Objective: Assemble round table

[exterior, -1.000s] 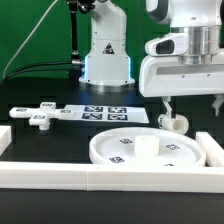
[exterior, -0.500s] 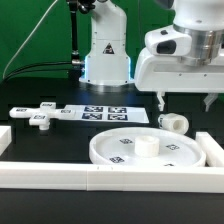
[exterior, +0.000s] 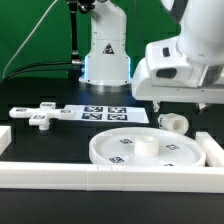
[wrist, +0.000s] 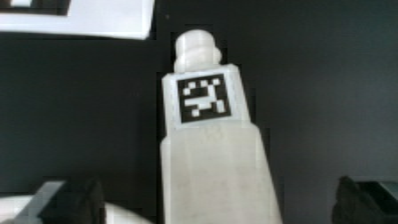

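The round disc (exterior: 125, 152) lies flat on the black table near the front rail, with a raised hub in its middle. The cylinder leg (exterior: 172, 123) lies on its side just behind the disc's far right rim. In the wrist view the leg (wrist: 210, 140) shows lengthwise with a square tag on it. My gripper (exterior: 185, 106) hangs open above the leg and holds nothing. In the wrist view my gripper (wrist: 217, 205) has its dark fingertips (wrist: 64, 204) wide apart on either side of the leg. The small foot (exterior: 40, 120) lies at the exterior view's left.
The marker board (exterior: 88, 113) lies behind the disc; its corner also shows in the wrist view (wrist: 80, 15). White border rails run along the front (exterior: 100, 178) and the right (exterior: 214, 150). The arm's base (exterior: 106, 55) stands at the back.
My gripper has shifted toward the exterior view's left and tilted. The leg, disc and foot have not moved.
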You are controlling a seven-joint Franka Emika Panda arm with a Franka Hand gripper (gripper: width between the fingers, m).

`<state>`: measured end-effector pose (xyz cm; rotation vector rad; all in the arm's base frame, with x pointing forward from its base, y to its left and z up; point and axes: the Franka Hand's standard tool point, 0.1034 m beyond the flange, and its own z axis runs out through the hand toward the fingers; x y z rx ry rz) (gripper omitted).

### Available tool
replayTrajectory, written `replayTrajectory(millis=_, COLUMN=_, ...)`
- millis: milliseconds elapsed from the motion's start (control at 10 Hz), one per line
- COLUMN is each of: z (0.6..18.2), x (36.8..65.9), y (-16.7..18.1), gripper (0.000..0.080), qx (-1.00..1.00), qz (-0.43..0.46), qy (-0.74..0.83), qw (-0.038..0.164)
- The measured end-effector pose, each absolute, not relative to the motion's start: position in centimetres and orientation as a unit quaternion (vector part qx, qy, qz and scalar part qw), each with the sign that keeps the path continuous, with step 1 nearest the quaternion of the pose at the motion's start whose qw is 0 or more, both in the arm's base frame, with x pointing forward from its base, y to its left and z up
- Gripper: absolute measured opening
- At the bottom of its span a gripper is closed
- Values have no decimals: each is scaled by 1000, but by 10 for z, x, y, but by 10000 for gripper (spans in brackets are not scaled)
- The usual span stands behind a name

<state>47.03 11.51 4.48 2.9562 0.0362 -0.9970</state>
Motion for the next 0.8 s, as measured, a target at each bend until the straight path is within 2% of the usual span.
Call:
replayTrajectory(millis=200, z=40, x=467, y=113, gripper=649, qx=925, qz=-380, qy=16, qw=14)
replayTrajectory(millis=400, z=23, x=468, y=112, gripper=649, qx=902, qz=-431, qy=16, qw=17)
replayTrajectory(millis=600, z=13, x=470, y=115, gripper=649, qx=905, qz=-424, qy=17, qw=15)
replayTrajectory(millis=800, z=12, x=469, y=115, gripper=649, qx=905, qz=-424, qy=19, qw=16)
